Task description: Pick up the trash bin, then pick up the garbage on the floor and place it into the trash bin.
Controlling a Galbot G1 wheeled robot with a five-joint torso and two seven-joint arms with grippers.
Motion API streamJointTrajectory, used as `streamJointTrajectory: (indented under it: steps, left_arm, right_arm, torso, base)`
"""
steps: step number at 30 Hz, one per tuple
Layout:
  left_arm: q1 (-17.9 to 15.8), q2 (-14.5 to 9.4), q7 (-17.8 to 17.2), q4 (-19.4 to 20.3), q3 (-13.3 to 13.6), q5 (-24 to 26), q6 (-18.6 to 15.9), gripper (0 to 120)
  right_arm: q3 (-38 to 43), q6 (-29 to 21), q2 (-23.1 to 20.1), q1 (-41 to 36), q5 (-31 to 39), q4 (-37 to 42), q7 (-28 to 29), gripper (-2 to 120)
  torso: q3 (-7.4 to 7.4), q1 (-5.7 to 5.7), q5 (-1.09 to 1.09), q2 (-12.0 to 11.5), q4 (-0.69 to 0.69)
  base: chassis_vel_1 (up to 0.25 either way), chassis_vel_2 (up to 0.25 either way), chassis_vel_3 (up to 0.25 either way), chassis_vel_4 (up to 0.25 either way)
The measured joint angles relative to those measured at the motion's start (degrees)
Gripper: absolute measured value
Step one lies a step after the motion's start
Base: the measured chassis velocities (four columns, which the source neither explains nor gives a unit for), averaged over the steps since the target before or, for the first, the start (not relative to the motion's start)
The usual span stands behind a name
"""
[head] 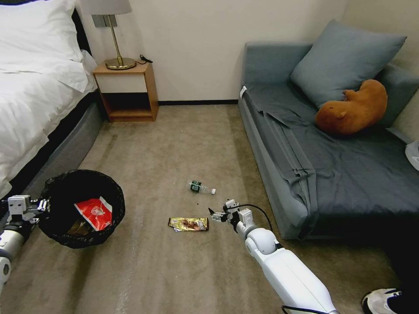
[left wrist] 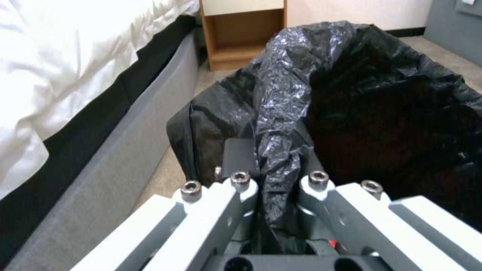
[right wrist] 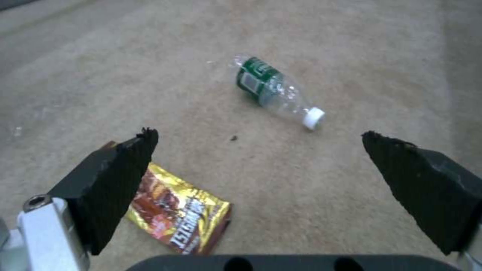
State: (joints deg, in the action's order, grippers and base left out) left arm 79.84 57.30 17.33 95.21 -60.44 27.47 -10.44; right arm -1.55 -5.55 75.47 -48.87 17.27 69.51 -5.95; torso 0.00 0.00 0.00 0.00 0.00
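The trash bin [head: 56,192], lined with a crinkly black bag, hangs at the lower left beside the bed. My left gripper [head: 41,204] is shut on its left rim; the left wrist view shows the bag [left wrist: 281,113] pinched between the fingers of the left gripper [left wrist: 278,180]. Inside the bin lie a red-and-white snack bag [head: 94,213] and something brown [head: 78,227]. On the carpet lie a gold-brown wrapper [head: 188,224] [right wrist: 180,214] and a clear green-labelled bottle [head: 201,188] [right wrist: 271,90]. My right gripper [head: 217,214] [right wrist: 257,134] hovers open just right of the wrapper, with the bottle beyond it.
A white bed [head: 35,87] runs along the left, with a wooden nightstand [head: 126,91] and lamp at the back. A grey sofa [head: 327,165] with a brown plush animal [head: 353,109] fills the right. A person's shoe [head: 384,301] is at the lower right.
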Motion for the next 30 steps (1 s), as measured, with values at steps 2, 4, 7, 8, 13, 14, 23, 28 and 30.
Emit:
streamJointTrajectory:
  steps: [2,4,7,8,13,14,23,28,30]
  left_arm:
    - [0.00,-0.03,0.02,0.02,0.00,0.01,0.02,4]
    - [0.02,-0.06,0.07,0.02,0.01,0.01,0.12,4]
    - [0.10,-0.07,0.18,0.02,0.18,-0.01,0.19,4]
    - [0.09,-0.07,0.21,0.01,0.26,-0.03,0.19,4]
    - [-0.25,0.10,0.22,-0.01,0.62,-0.21,0.19,4]
    - [-0.25,0.10,0.22,-0.01,0.62,-0.21,0.19,4]
    - [-0.68,0.13,0.24,-0.26,1.46,-0.59,0.19,4]
    - [-0.83,0.10,0.26,-0.37,1.54,-0.62,0.20,4]
    - [-0.85,0.09,0.31,-0.60,1.55,-0.62,0.29,4]
  right_arm:
    - [0.07,0.49,0.07,-0.04,0.00,-0.31,-1.25,100]
    - [0.20,0.96,0.16,-0.05,-0.06,-0.69,-2.29,100]
    - [0.24,1.18,0.24,-0.07,-0.08,-0.99,-2.86,100]
    - [0.27,1.24,0.25,-0.06,-0.08,-1.09,-3.06,100]
    - [0.39,1.78,0.24,0.00,0.06,-1.68,-4.66,100]
    - [0.39,1.78,0.24,0.00,0.06,-1.68,-4.66,100]
    - [0.52,2.32,0.25,0.83,0.27,-2.92,-5.66,100]
    - [0.51,2.35,0.43,0.93,0.20,-3.33,-5.73,100]
    - [0.41,2.36,0.55,0.95,0.09,-3.55,-5.82,100]
  torso:
    - [0.00,0.00,0.00,0.00,0.00]
    - [0.00,0.00,0.00,0.00,0.00]
    - [0.00,0.00,0.00,0.00,0.00]
    - [0.00,0.00,0.00,0.00,0.00]
    - [0.00,0.00,0.00,0.00,0.00]
    - [0.00,0.00,0.00,0.00,0.00]
    - [0.00,0.00,0.00,0.00,0.00]
    - [0.00,0.00,0.00,0.00,0.00]
    - [0.00,0.00,0.00,0.00,-0.01]
  base:
    - [0.000,0.000,0.000,0.000]
    - [0.000,0.000,0.000,0.000]
    - [0.000,0.000,0.000,0.000]
    - [0.000,0.000,0.000,0.000]
    - [0.000,0.000,0.000,0.000]
    - [0.000,0.000,0.000,0.000]
    - [-0.005,0.005,0.006,-0.004]
    - [-0.074,0.063,0.068,-0.054]
    - [-0.089,0.068,0.083,-0.079]
